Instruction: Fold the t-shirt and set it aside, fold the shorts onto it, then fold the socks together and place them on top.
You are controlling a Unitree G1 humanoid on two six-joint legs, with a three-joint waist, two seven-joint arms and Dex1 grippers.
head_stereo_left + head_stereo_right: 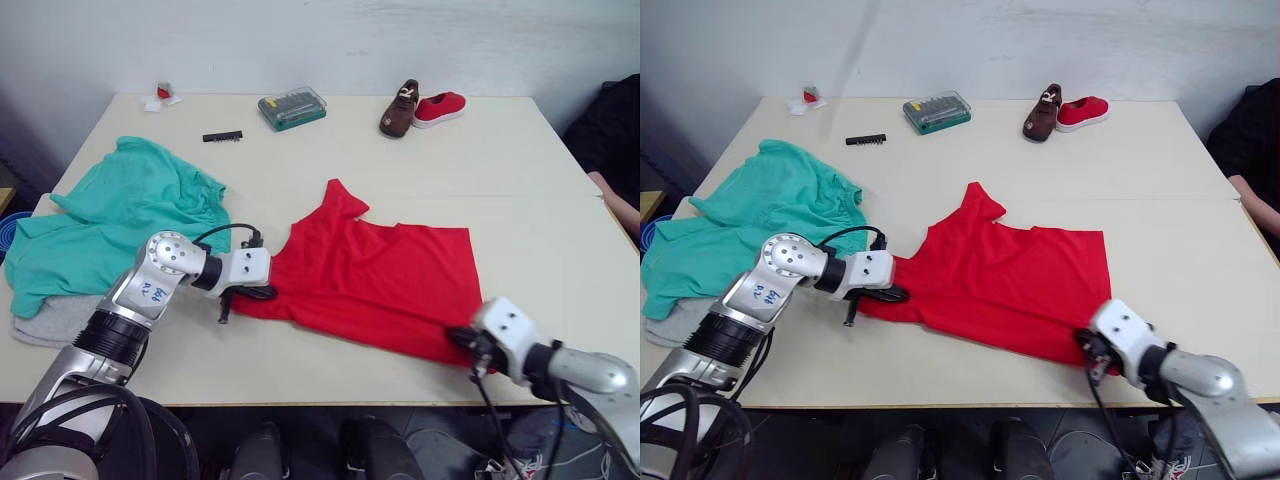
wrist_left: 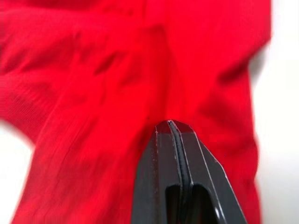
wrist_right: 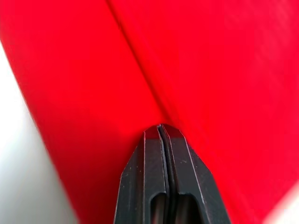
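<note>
The red t-shirt (image 1: 375, 275) lies spread and partly folded in the middle of the table. My left gripper (image 1: 264, 292) is at the shirt's left edge. In the left wrist view its fingers (image 2: 159, 154) are pressed together with a fold of red cloth at their tips. My right gripper (image 1: 463, 339) is at the shirt's near right corner, shut on the cloth there (image 3: 160, 126). The teal shorts (image 1: 120, 215) lie crumpled at the table's left. A light grey sock (image 1: 50, 320) sticks out from under their near edge.
At the back of the table lie a brown shoe (image 1: 401, 108), a red shoe (image 1: 440, 107), a green bit case (image 1: 292, 108), a black strip (image 1: 222, 136) and a small red and white item (image 1: 162, 96). A person's arm (image 1: 615, 190) is at the right edge.
</note>
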